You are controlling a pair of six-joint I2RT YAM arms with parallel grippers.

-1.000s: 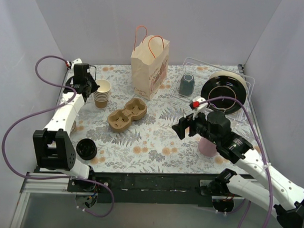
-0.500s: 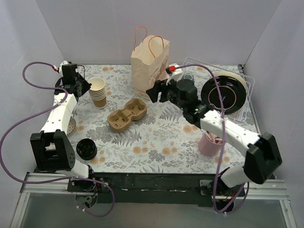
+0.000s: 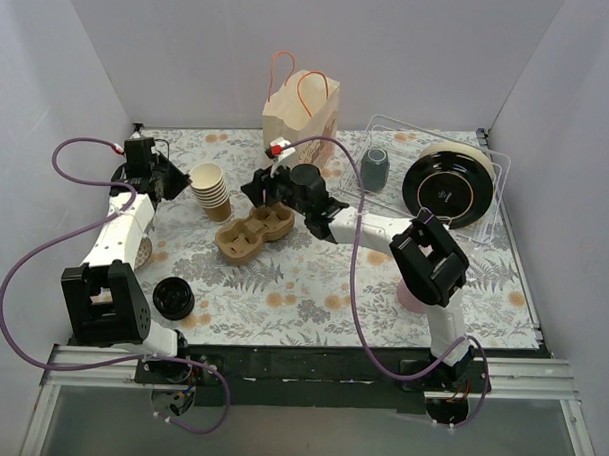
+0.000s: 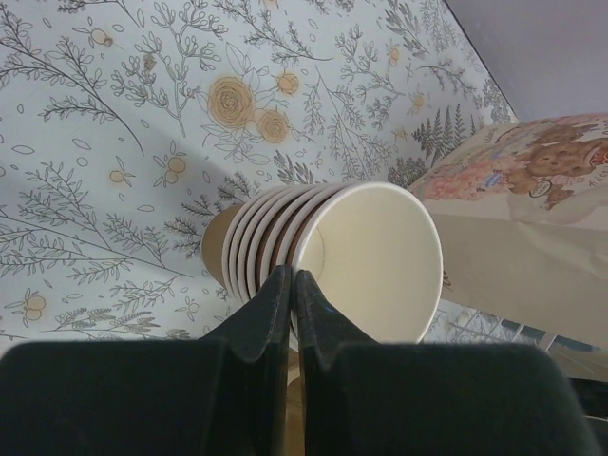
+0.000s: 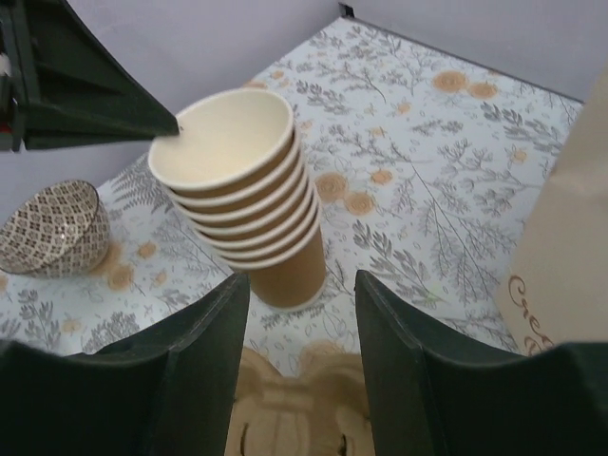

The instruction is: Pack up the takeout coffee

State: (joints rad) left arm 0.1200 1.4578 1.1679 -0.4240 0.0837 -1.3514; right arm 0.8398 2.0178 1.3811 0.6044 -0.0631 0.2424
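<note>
No kraft cup with a black lid shows as such. A round black thing (image 3: 172, 298) stands at the front left, and I cannot tell what it is. The brown paper bag (image 3: 300, 128) stands upright at the back. My left gripper (image 3: 182, 177) (image 4: 292, 275) is shut on the rim of the top cup of the lidless paper cup stack (image 3: 211, 191) (image 4: 332, 252), which leans. My right gripper (image 3: 258, 186) (image 5: 302, 285) is open and empty. It hovers over the cardboard cup carrier (image 3: 254, 229) (image 5: 285, 418), facing the stack (image 5: 249, 195).
A grey mug (image 3: 375, 168) and a black plate (image 3: 448, 188) sit in a clear rack at the back right. A pink cup (image 3: 414, 295) stands front right, partly behind the right arm. A patterned bowl (image 5: 52, 228) lies left of the stack.
My right arm swung from the right side across to the left, over the carrier. My left gripper stayed shut on the cup stack, which shifted a little right and leans.
</note>
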